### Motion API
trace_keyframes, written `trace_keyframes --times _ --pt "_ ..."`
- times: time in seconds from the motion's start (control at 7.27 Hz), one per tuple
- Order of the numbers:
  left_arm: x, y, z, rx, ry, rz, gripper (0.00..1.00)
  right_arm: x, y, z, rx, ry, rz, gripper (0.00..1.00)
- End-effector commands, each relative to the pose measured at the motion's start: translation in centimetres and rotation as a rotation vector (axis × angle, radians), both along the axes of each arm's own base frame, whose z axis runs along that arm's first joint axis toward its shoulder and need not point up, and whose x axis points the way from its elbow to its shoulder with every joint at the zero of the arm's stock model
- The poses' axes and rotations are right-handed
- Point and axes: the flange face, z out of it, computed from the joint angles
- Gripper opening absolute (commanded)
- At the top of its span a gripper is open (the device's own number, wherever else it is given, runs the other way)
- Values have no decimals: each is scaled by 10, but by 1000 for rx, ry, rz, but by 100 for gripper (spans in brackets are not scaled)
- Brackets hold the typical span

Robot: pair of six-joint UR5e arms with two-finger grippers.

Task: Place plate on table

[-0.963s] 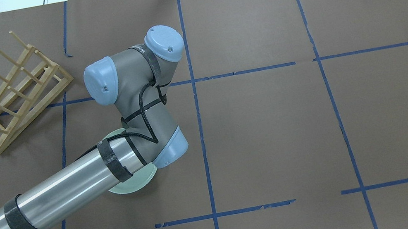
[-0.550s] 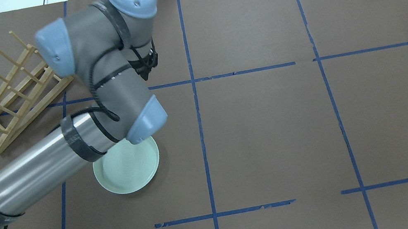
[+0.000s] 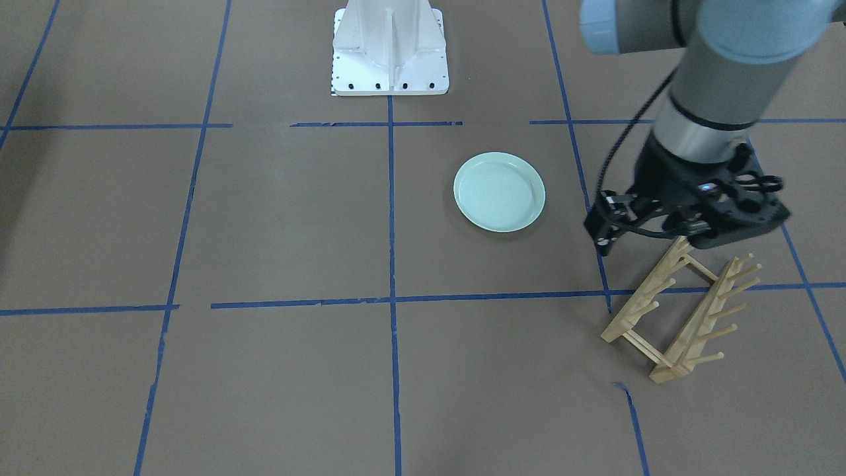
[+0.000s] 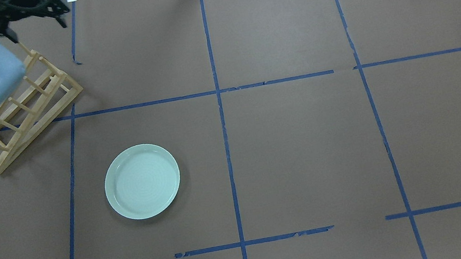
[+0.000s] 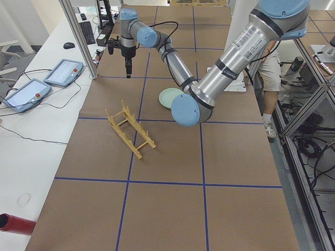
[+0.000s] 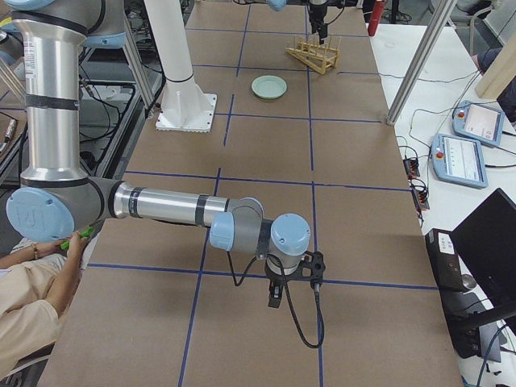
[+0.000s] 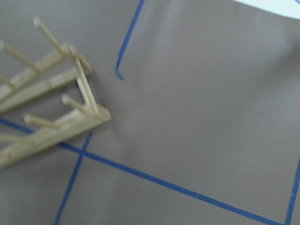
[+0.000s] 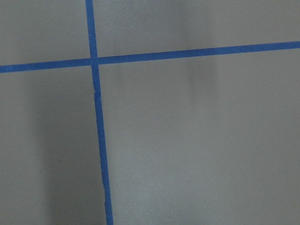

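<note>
Since one second ago the left arm has swung off the plate (image 4: 142,181) to above the peg rack (image 4: 18,110), and the plate lies flat and free on the table (image 4: 309,144). Placing seems done, so the next move is probably only a retreat. Whether the left gripper (image 5: 128,72) or the right gripper (image 6: 274,298) is spread or pressed together cannot be told, and no writing is readable.

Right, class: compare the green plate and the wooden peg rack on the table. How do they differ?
The plate is round, solid, pale green; the rack is an open light-wood frame. The plate lies flat; the rack's pegs stick up. The plate sits inside one taped square; the rack crosses a tape line. Both rest on the table, ungripped.
</note>
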Motion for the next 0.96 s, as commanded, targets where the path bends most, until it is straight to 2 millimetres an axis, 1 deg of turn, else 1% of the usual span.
trace_keyframes --times 0.0,0.14,0.28,0.41,0.55,0.69,0.83 --pt "-143 -12 96 173 -121 162 100 0 0 0 0 0 0 100" --pt "-188 -3 150 185 -164 233 100 0 0 0 0 0 0 100" --pt "-244 15 208 190 -161 295 100 0 1 1 -1 0 0 100" --pt "-284 29 257 185 -105 340 100 0 0 0 0 0 0 100" --pt "-290 53 290 157 -65 369 100 0 1 1 -1 0 0 100" --pt "-289 70 322 56 -42 366 100 0 0 0 0 0 0 100" --pt "-288 73 334 10 -22 363 100 0 1 1 -1 0 0 100"
